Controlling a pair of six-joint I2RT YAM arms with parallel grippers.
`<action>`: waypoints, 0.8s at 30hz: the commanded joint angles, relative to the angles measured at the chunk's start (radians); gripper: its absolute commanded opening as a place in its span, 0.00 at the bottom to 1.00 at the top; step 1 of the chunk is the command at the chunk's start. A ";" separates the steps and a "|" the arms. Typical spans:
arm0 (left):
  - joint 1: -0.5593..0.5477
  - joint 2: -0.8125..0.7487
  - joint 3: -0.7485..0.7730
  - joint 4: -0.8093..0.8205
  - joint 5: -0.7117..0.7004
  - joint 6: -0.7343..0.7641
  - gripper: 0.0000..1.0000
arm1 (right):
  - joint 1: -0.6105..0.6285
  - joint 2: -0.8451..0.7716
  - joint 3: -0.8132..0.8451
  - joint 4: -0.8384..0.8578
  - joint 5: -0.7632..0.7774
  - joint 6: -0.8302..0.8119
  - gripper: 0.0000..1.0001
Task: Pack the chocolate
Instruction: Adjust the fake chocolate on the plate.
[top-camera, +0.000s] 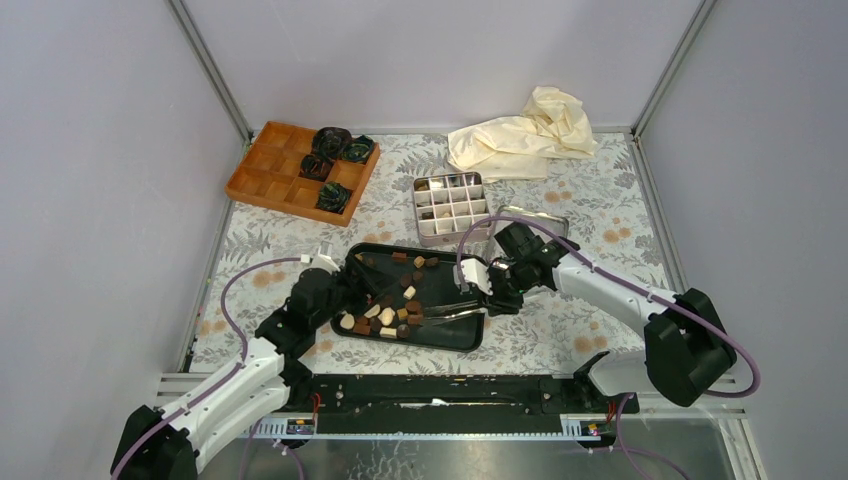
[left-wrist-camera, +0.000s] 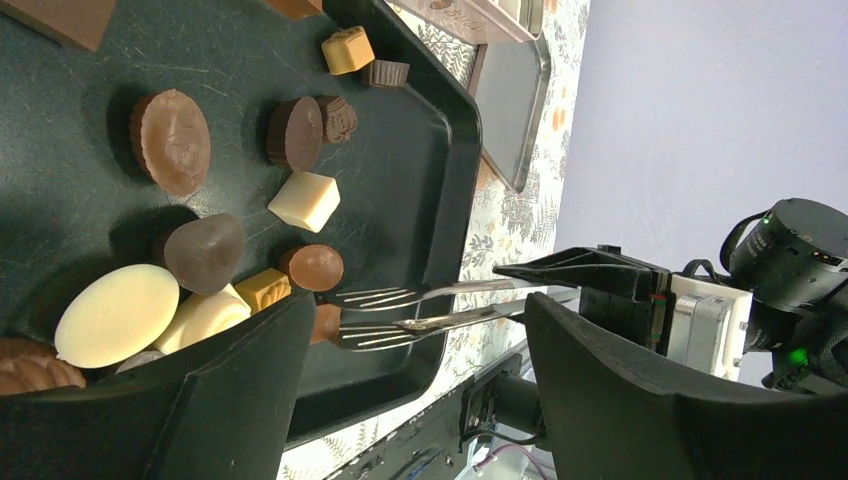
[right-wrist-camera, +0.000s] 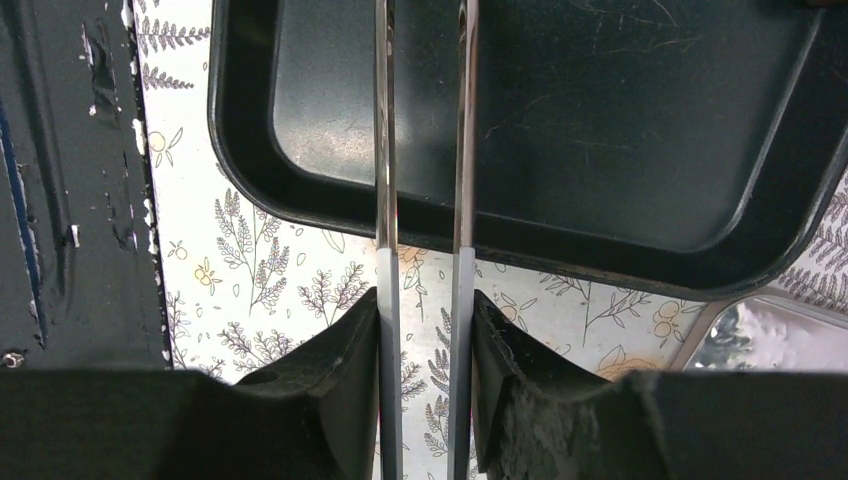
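Note:
Chocolate pieces (top-camera: 390, 300), dark brown, light brown and cream, lie on the left half of a black tray (top-camera: 440, 335). In the left wrist view a cream oval piece (left-wrist-camera: 115, 315) and a white square piece (left-wrist-camera: 305, 200) show on the tray (left-wrist-camera: 420, 130). My left gripper (top-camera: 350, 295) is open and empty at the tray's left end, above the pieces (left-wrist-camera: 418, 345). My right gripper (top-camera: 492, 300) is shut on metal tongs (top-camera: 450, 313), with the tong arms (right-wrist-camera: 385, 150) between its fingers (right-wrist-camera: 422, 300). The tong tips (left-wrist-camera: 380, 315) are slightly apart beside a light brown piece (left-wrist-camera: 322, 322).
A metal grid box (top-camera: 450, 208) with a few pieces in it stands behind the tray, its lid (top-camera: 535, 220) to the right. An orange divided tray (top-camera: 275, 170) with crumpled dark paper cups (top-camera: 335, 150) is at the back left. A cream cloth (top-camera: 525, 135) lies at the back right.

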 joint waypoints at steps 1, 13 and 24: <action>-0.006 0.010 0.032 0.097 -0.022 0.005 0.84 | 0.020 0.012 0.037 -0.026 -0.036 -0.060 0.38; -0.006 0.023 0.036 0.101 -0.010 0.015 0.84 | 0.074 0.056 0.057 0.050 0.039 0.048 0.43; -0.009 -0.031 0.029 0.061 -0.010 0.011 0.83 | 0.080 0.020 0.091 -0.012 0.139 0.056 0.09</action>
